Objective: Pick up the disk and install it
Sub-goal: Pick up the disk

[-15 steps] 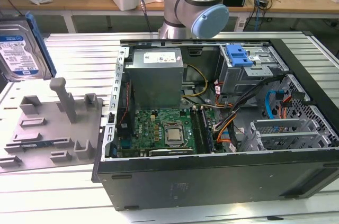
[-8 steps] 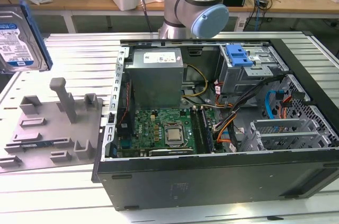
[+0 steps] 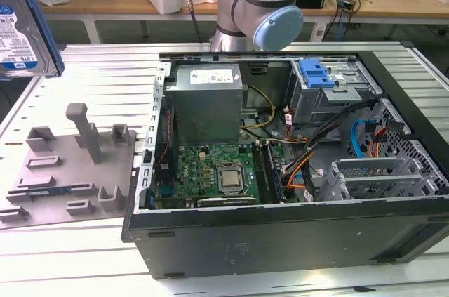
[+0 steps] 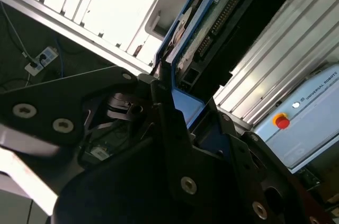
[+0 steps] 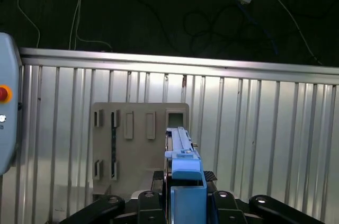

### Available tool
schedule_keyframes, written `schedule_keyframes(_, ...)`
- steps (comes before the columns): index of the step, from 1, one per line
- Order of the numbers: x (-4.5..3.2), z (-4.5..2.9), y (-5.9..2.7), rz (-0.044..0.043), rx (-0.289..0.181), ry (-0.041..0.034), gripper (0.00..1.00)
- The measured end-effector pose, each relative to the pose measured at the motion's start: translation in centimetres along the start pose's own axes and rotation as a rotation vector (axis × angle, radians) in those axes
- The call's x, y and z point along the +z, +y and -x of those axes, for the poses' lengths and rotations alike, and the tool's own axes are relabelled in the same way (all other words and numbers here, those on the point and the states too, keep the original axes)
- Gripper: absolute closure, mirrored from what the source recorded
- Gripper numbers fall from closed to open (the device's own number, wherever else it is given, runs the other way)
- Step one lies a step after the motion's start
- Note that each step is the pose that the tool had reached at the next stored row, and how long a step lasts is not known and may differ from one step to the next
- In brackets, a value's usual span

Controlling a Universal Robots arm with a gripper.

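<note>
The disk, a silver drive with a white-and-blue label in a blue carrier frame, hangs in the air at the exterior view's far left, above the grey fixture. In both wrist views my gripper is shut on the carrier's end. The first wrist view shows the disk edge-on, running away from the black fingers over the fixture. The second wrist view has the disk's underside and connector side, with the gripper clamped on its blue frame.
An open computer case lies on the slatted metal table, with motherboard, power supply and a blue caddy in the drive bay. The arm's base stands behind the case. A box with a red button sits beside the table.
</note>
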State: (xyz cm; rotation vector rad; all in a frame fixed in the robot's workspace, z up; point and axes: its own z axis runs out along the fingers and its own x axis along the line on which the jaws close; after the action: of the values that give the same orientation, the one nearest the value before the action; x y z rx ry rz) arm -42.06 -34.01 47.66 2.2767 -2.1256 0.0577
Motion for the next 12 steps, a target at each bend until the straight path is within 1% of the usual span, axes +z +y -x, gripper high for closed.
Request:
schedule_keyframes(2, -0.76, -0.06, -0.46, 0.0, 0.0, 0.0, 0.63)
schedule_keyframes(3, -1.33, -0.12, -0.89, 0.0004, 0.0, 0.0001, 0.63)
schedule_keyframes(6, -1.89, -0.19, -1.48, 0.0025, 0.0, -0.0002, 0.63)
schedule_keyframes(9, -2.27, -0.29, -2.15, 0.0075, 0.0, -0.0005, 0.63)
schedule_keyframes(12, -2.52, -0.49, -3.14, 0.0178, -0.001, -0.0012, 0.63)
